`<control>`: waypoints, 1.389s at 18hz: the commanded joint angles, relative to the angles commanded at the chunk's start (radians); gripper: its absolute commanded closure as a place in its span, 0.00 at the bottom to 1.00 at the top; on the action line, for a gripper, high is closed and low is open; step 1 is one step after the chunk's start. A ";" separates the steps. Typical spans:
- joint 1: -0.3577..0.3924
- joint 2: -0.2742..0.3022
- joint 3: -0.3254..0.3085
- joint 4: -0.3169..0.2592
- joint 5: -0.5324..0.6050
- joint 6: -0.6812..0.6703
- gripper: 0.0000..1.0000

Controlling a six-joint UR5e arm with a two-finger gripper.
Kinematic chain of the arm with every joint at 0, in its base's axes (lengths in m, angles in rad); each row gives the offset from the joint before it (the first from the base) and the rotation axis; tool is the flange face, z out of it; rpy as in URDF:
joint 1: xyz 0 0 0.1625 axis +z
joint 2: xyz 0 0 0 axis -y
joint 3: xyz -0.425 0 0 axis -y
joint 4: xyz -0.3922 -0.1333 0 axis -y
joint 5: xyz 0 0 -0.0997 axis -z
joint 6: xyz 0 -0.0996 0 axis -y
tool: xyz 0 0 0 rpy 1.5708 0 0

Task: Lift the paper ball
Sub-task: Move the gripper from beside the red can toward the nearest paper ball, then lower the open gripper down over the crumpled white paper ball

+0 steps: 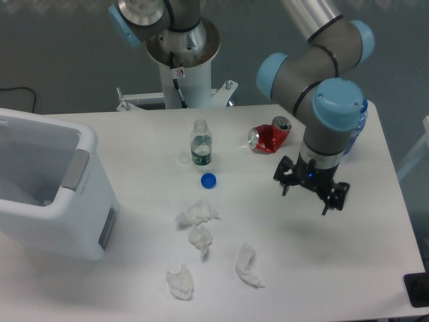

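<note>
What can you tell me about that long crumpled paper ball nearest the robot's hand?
The paper ball is a white wad that looks like crumpled tissue, longer than wide, narrow at its upper end and broader toward the lower right. It lies flat on the white table near the front edge, to the right of three other white wads. Nothing touches it. The hand hangs above the table, up and to its right, well clear of it.

One paper ball [249, 265] is observed lying flat on the counter [348, 255]: white, crumpled, elongated, narrow at one end, broader at the other, untouched.
</note>
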 joint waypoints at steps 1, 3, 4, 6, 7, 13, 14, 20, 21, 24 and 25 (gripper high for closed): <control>-0.020 -0.012 -0.002 0.003 -0.002 0.000 0.00; -0.040 -0.031 -0.002 0.005 -0.002 -0.002 0.00; -0.043 -0.034 0.000 0.005 -0.002 -0.002 0.00; -0.048 -0.052 0.006 0.006 -0.002 0.000 0.00; -0.052 -0.071 0.012 0.018 -0.002 0.000 0.00; -0.081 -0.175 0.072 0.157 0.004 0.086 0.00; -0.082 -0.183 0.081 0.157 0.004 0.119 0.00; -0.095 -0.190 0.080 0.160 0.004 0.262 0.00; -0.095 -0.189 0.080 0.160 0.004 0.285 0.00; -0.115 -0.181 0.063 0.157 0.004 0.295 0.00; -0.117 -0.175 0.055 0.157 0.004 0.296 0.00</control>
